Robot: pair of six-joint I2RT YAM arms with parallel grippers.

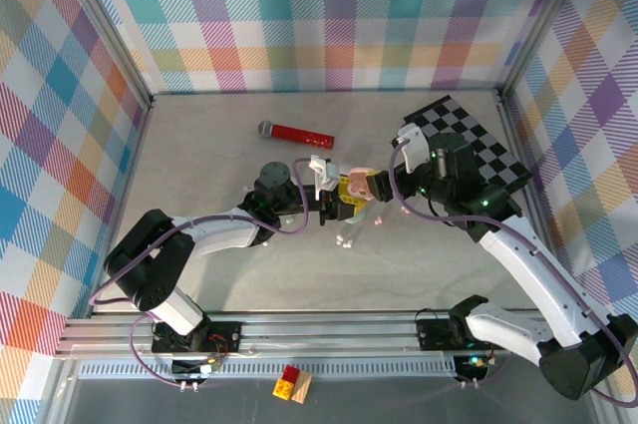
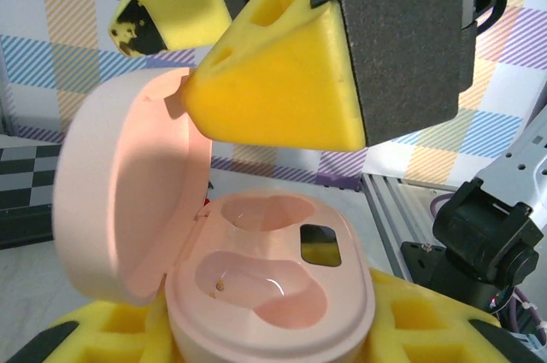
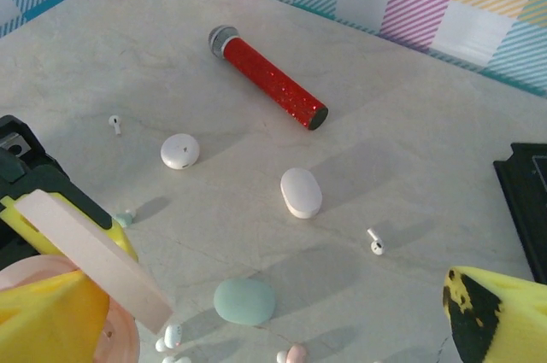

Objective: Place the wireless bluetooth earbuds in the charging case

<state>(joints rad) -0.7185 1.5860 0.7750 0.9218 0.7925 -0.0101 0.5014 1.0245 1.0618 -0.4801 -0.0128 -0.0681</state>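
Bright, even light all round. Soft shadows streak the table (image 3: 410, 141). Up close, the charging case (image 2: 273, 316) blurs along its lid.

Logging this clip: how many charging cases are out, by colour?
White: 2, the round white case and the oval white case
Pale green: 1, the pale green case
Pink: 1, the pink case, lid open
Total: 4

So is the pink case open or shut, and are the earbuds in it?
Open, empty: pink case has its lid swung back, both wells bare.
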